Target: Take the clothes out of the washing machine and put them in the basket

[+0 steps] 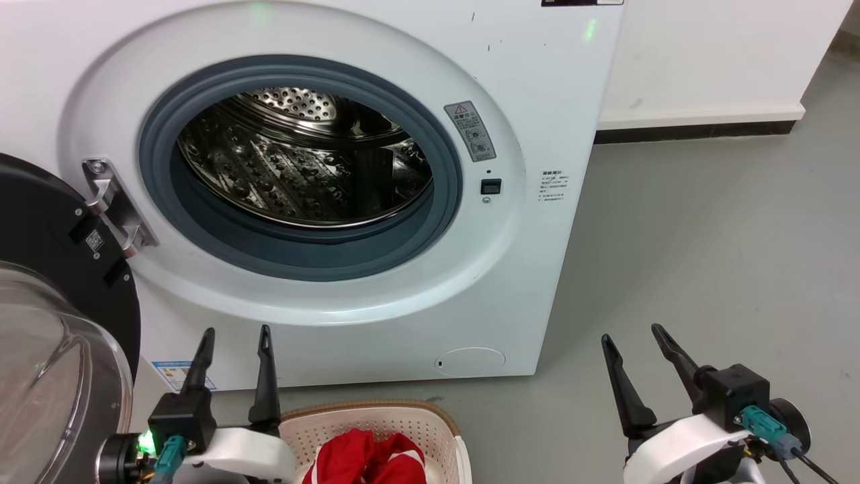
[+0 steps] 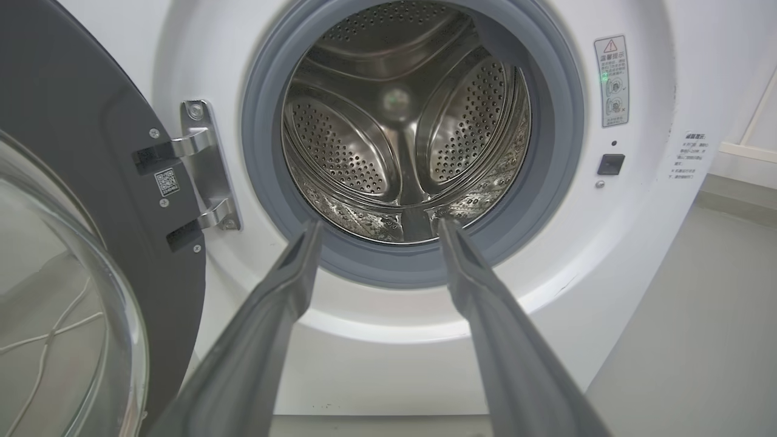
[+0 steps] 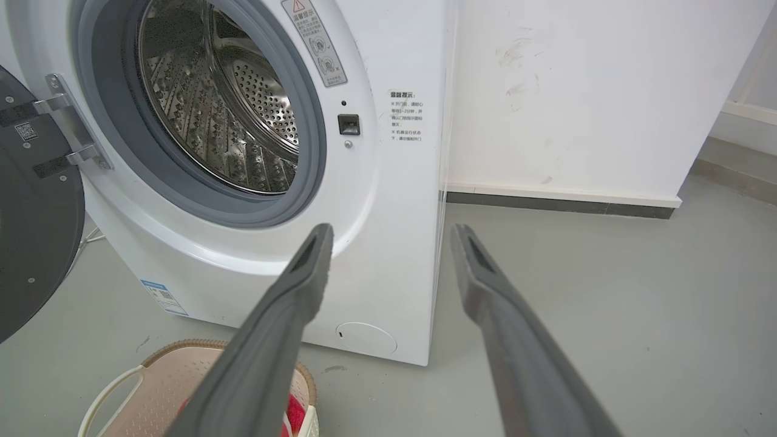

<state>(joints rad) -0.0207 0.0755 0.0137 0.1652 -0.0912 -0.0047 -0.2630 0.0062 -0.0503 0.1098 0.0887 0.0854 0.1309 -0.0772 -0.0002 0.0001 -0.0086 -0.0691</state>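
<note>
the washing machine [image 1: 537, 101] stands before me, its door [image 1: 40, 222] swung out at my left. the basket [image 1: 376, 413] sits on the floor [image 1: 705, 269] in front of it, between my left gripper [image 1: 236, 329] and right gripper [image 1: 631, 333], with the clothes [image 1: 366, 460] in it.

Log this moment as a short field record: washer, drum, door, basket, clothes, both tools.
washing machine: white front-loader, porthole open
drum: perforated steel; no clothes seen in the visible part
door: open to the left, black frame, clear glass
basket: cream, brown rim, on the floor before the washer
clothes: red fabric bundle lying in the basket
left tool: open, empty, beside the basket
right tool: open, empty, over the floor right of the washer
</note>
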